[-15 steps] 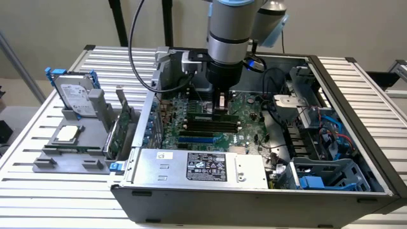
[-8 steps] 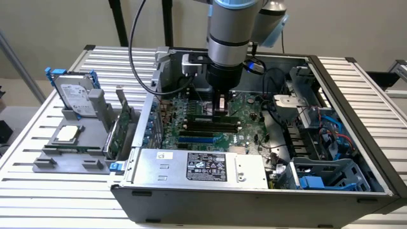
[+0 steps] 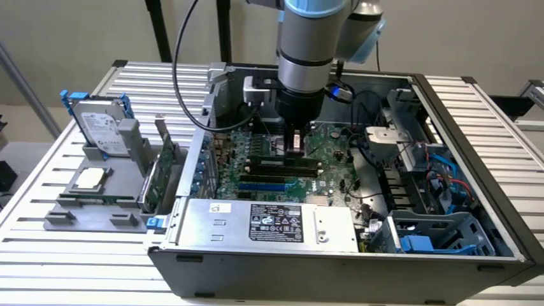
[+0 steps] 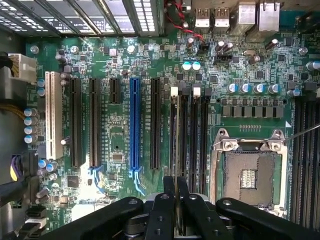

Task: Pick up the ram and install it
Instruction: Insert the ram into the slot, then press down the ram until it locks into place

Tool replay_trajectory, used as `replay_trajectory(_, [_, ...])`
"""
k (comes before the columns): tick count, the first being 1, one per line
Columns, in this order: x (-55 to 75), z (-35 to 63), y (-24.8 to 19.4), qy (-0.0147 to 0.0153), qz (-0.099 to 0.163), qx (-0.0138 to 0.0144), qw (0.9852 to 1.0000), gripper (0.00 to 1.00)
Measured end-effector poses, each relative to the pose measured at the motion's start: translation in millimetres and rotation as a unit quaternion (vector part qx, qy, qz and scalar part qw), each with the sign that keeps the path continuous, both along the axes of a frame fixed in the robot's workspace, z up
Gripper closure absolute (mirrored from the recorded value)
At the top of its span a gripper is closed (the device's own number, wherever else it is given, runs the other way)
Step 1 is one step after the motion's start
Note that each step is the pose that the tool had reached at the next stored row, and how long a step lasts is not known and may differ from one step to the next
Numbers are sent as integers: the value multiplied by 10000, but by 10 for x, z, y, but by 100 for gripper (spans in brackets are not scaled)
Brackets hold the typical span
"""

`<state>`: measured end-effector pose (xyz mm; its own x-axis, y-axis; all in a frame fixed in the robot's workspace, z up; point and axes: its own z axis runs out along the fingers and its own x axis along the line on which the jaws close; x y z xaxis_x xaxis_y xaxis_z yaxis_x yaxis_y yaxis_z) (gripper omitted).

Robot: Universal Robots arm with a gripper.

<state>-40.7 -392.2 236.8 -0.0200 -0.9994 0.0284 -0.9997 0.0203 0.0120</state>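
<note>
My gripper (image 3: 296, 148) reaches straight down into the open computer case (image 3: 476, 127), over the motherboard (image 3: 332, 182). In the wrist view its black fingers (image 4: 165, 205) stand close together, shut on the ram (image 4: 178, 135). The ram shows edge-on as a thin grey strip. It runs in line with the black memory slots (image 4: 192, 135) that have white latches, just beside the CPU socket (image 4: 247, 175). In the exterior view the ram (image 3: 281, 161) is a long dark stick under the fingers, level with the slots. I cannot tell whether it is seated in a slot.
A silver hard drive with blue rails (image 3: 100, 124) and a green expansion card (image 3: 165, 166) stand in a grey holder (image 3: 93, 204) at the exterior view's left, outside the case. The power supply (image 3: 272, 220) sits at the front. Cables and a drive cage (image 3: 425, 166) crowd the exterior view's right.
</note>
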Motion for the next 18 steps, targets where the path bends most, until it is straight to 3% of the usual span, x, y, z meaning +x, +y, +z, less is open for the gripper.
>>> replay_trajectory(12, [-10,-49,-2,-84,0,-72,9999,100])
replay_trajectory(18, [-30,-55,2,-114,-16,-93,9999,100])
